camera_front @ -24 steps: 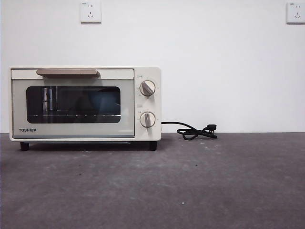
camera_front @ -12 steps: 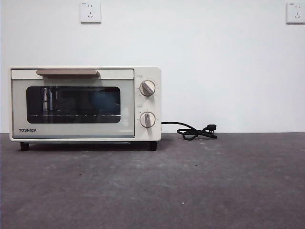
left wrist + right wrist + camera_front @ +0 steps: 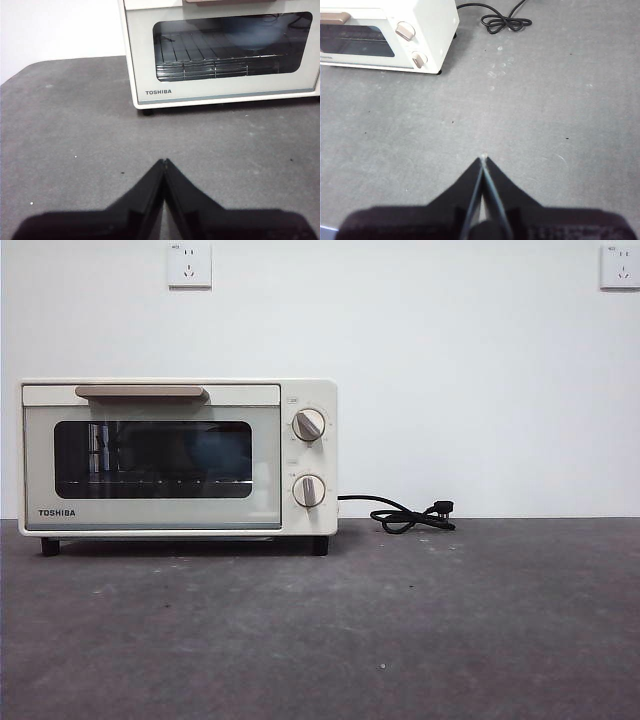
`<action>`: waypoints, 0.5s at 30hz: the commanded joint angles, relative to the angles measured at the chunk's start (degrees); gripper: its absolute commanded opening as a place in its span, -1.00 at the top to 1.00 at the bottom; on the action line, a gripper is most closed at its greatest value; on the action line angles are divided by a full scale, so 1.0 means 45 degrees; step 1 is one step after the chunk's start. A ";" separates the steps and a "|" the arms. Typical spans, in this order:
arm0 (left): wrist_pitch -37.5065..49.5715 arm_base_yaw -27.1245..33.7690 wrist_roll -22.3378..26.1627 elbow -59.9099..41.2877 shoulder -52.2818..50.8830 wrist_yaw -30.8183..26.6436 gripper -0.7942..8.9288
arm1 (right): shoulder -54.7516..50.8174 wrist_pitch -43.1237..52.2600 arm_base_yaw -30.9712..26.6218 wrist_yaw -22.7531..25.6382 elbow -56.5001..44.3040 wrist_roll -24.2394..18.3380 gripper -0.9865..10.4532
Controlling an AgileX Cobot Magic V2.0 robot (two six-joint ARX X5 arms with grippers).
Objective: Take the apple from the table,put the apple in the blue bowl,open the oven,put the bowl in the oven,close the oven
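The cream-white oven (image 3: 180,460) stands on the table (image 3: 420,630) at the back left, its door shut under the tan handle (image 3: 140,392). Through the dark glass the blue bowl (image 3: 255,35) shows faintly on the wire rack; in the front view it is a dim blue patch (image 3: 218,452). The apple is hidden. My left gripper (image 3: 164,161) hangs shut and empty over bare table, well back from the oven's (image 3: 220,75) front. Farther to the right, my right gripper (image 3: 483,158) is also shut and empty, well away from the oven (image 3: 385,35). Neither arm shows in the front view.
The oven's black cord and plug (image 3: 412,515) lie coiled on the table to the right of the oven, by the white wall, and appear in the right wrist view as the cord (image 3: 505,22). Two wall sockets (image 3: 190,265) sit high on the wall.
A dark reflection in the oven's door glass has faded. The oven door stays shut and nothing on the table has moved.
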 commanded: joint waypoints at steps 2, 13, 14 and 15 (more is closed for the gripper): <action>0.0131 0.0039 0.0510 -0.0136 -0.0019 0.0117 0.84 | 0.0000 0.0058 0.0015 0.0019 -0.0131 0.0112 0.83; 0.0185 0.0039 0.0214 -0.0131 0.0165 0.0267 0.84 | 0.0000 0.0058 0.0015 0.0019 -0.0131 0.0112 0.83; 0.0185 0.0039 0.0214 -0.0131 0.0209 0.0267 0.84 | 0.0000 0.0058 0.0015 0.0019 -0.0131 0.0112 0.83; 0.0185 0.0039 0.0214 -0.0131 0.0253 0.0267 0.84 | 0.0000 0.0058 0.0015 0.0019 -0.0131 0.0112 0.83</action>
